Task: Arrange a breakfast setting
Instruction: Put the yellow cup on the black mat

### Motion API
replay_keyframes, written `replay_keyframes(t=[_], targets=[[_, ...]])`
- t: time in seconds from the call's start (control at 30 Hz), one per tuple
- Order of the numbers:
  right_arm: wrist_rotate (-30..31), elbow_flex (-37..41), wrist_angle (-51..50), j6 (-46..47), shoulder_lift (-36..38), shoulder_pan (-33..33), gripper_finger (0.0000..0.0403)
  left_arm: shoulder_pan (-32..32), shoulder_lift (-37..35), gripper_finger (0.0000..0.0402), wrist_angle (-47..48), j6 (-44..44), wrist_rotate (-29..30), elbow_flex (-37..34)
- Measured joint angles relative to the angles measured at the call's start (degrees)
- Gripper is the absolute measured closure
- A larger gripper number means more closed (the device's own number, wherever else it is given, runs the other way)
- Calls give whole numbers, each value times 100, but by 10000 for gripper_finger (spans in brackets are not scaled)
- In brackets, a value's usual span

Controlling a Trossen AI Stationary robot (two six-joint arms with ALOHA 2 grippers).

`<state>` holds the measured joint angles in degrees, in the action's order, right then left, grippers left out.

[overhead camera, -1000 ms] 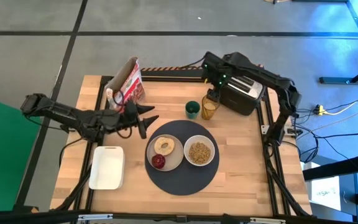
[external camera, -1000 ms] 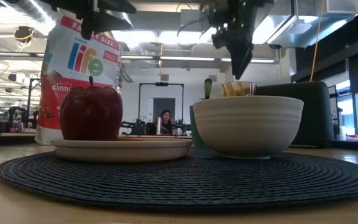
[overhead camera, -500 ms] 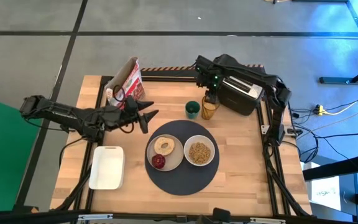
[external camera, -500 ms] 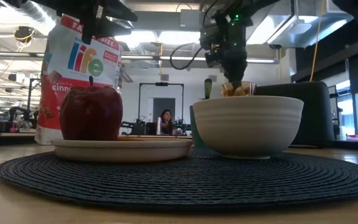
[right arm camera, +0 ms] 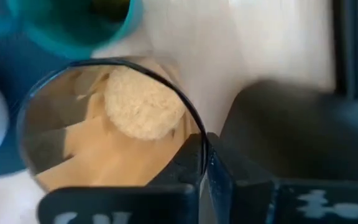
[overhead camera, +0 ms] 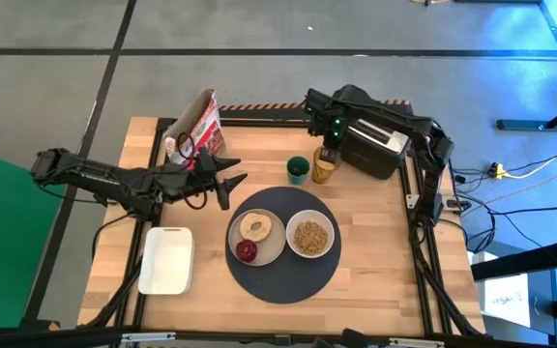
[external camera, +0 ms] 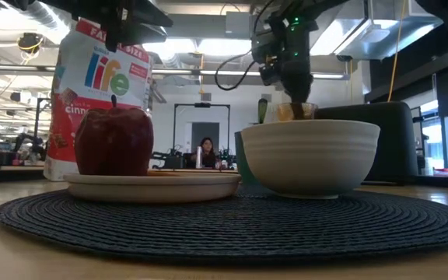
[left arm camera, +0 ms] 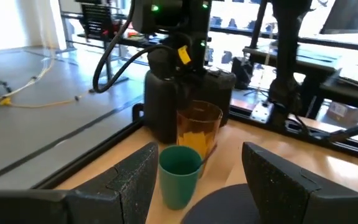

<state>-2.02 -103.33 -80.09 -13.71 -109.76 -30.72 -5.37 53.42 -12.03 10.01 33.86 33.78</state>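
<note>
The amber glass (overhead camera: 325,170) stands on the table between the small green cup (overhead camera: 299,171) and the black toaster (overhead camera: 375,145). My right gripper (right arm camera: 204,158) comes down on the glass and is shut on its rim. The dark grey mat (overhead camera: 283,280) carries the beige plate (overhead camera: 271,249) with the toasted round (overhead camera: 255,227) and the red fruit (overhead camera: 247,251), and the white bowl (overhead camera: 309,235) of cereal. My left gripper (overhead camera: 230,179) is open and empty, left of the mat and pointing toward the cup (left arm camera: 179,168). My right gripper pinches the glass's rim (right arm camera: 194,134) on the side toward the toaster, one finger (right arm camera: 182,171) inside the glass and one (right arm camera: 241,168) outside. The fingers come from above, pointing down. The glass stands upright with its base on the table (left arm camera: 197,152).
A cereal box (overhead camera: 196,130) stands at the far left of the table, behind my left gripper. A white rectangular tray (overhead camera: 166,259) lies at the near left. The toaster stands close behind the glass. Bare wood shows to the right of the mat.
My right gripper has come down and a little toward the table's left, from above the toaster's edge onto the glass's rim. The glass has stayed where it was.
</note>
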Motion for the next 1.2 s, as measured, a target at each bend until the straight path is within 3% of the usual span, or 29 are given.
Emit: replay_keyframes(t=[0.3, 0.53, 0.8, 0.93, 1.2], targets=[[28, 4, -901, 1026, 772, 457, 401, 0, -29, 175, 1, -313, -679, 0], [-498, 4, -980, 2203, 1076, 1626, 402, 0, -29, 175, -3, -312, -963, 0], [-57, -31, -273, 3167, 1068, 2779, 402, 77, -29, 175, -5, -309, -1318, 0], [264, -175, -168, 3285, 1071, 2938, 402, 137, -29, 175, -92, -295, -1433, 0], [271, -138, 586, 3141, 873, 2777, 403, 127, -29, 175, -197, -260, -1406, 0]])
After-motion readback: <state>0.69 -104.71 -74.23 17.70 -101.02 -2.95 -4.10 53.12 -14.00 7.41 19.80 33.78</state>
